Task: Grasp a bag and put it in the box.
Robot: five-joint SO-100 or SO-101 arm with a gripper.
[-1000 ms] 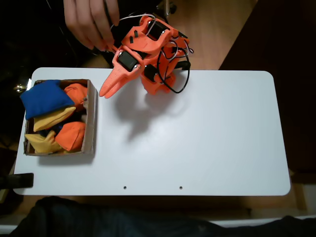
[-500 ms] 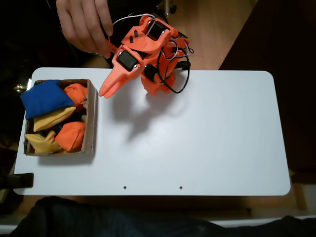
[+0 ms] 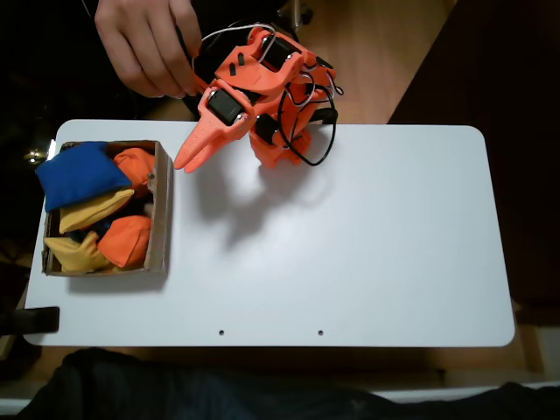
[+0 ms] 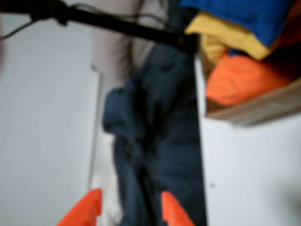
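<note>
- Bag [image 3: 80,173]: royal blue, plain, in the box.
- Box [image 3: 159,219]: brown cardboard.
- Beanbags beside the bag: yellow [image 3: 94,210], orange [image 3: 125,241].
- Table [image 3: 350,245]: white.
- Gripper [image 3: 187,158]: orange; black cables.

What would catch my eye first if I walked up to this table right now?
Probably the bright orange robot arm at the table's far edge in the fixed view, its gripper pointing towards the cardboard box at the left end of the white table. That box is heaped with orange and yellow beanbags, with a royal-blue bag on top. A person's hand reaches in beside the arm.
</note>
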